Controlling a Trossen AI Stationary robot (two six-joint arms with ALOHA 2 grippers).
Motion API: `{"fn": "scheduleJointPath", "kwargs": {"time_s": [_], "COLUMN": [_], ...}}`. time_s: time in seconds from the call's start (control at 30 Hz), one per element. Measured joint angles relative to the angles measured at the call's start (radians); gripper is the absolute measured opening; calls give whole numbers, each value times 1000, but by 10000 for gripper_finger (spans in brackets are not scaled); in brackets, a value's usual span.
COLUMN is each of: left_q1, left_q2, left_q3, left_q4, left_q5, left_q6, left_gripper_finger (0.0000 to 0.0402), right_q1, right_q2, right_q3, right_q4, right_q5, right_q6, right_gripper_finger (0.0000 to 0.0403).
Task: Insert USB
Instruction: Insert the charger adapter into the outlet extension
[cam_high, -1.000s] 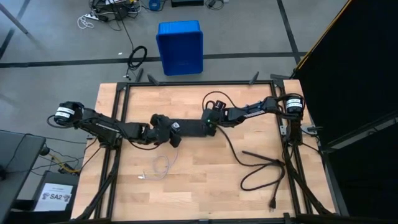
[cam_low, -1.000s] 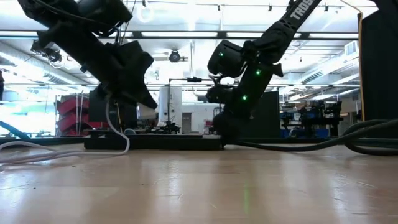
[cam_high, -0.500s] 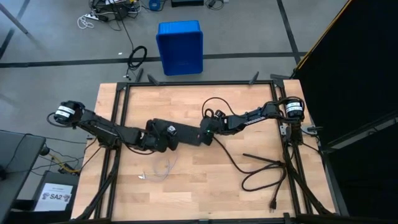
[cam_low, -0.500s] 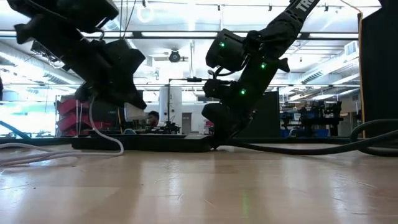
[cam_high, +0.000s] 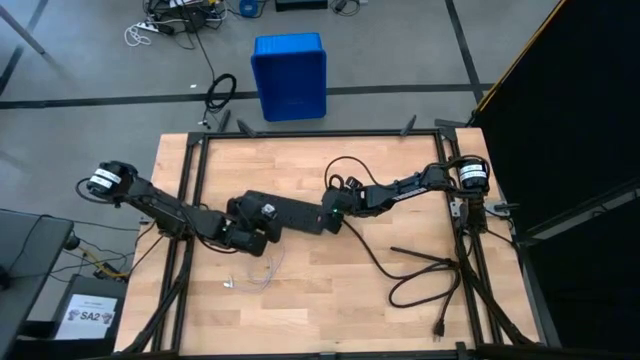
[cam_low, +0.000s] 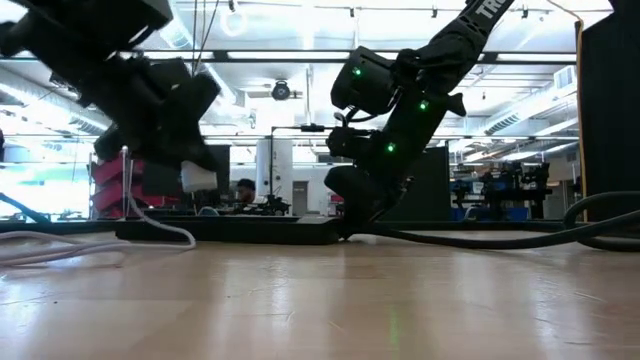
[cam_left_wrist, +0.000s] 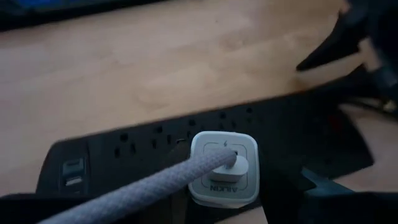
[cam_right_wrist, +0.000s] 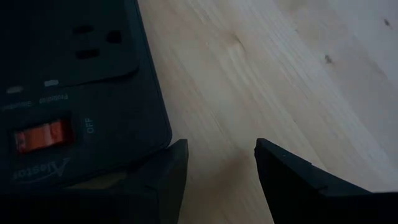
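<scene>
The USB cable (cam_high: 258, 270) is thin and whitish-grey; its loose loops lie on the wood left of the table's middle. One end runs up (cam_low: 150, 225) into a white cube adapter (cam_left_wrist: 222, 168). My left gripper (cam_high: 252, 236) is shut on that adapter, just near of the left end of the black power strip (cam_high: 295, 212). The adapter (cam_low: 198, 178) hangs above the table, higher than the strip. My right gripper (cam_high: 330, 215) stands open at the strip's right end, the end with the red switch (cam_right_wrist: 40, 134). My left gripper has the white cube adapter (cam_left_wrist: 205, 186) between its two fingers (cam_left_wrist: 323, 193), one on each side. The adapter is lifted clear, its cable side toward the wrist. The grey cable (cam_left_wrist: 124, 193) leaves that face and hangs slack to the table. My right gripper comes slanting down from the table's right. One finger (cam_right_wrist: 165, 180) rests against the corner of the strip's switch end (cam_right_wrist: 155, 140). The other finger stands over bare wood.
The strip's thick black cord (cam_high: 420, 270) curls over the table's right half, down to the near right corner. A blue bin (cam_high: 289, 75) sits on the floor beyond the far edge. Bare wood lies between the arms and the near edge.
My left gripper has drawn back from over the strip toward the table's near left, carrying the adapter and trailing cable. My right gripper shifted a little toward the table's near edge at the strip's right end, and the strip slid a little toward the left.
</scene>
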Motion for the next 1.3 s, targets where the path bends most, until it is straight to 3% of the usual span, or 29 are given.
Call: {"fn": "scheduleJointPath", "kwargs": {"time_s": [0.3,0.67,1.3], "left_q1": [-32,-48,-40], "left_q2": [92,249,266], "left_q3": [207,217,214], "left_q4": [-302,-351,-330], "left_q5": [-29,-91,-100], "left_q6": [-89,-314,-328], "left_gripper_finger": [128,128,128], "right_q1": [-10,-13,-11], "right_q2": [0,1,2], "right_q3": [0,0,-1], "right_q4": [5,9,29], "right_q5": [-1,-2,-8], "right_q6": [-1,-1,-1], "right_gripper_finger": [162,162,158]}}
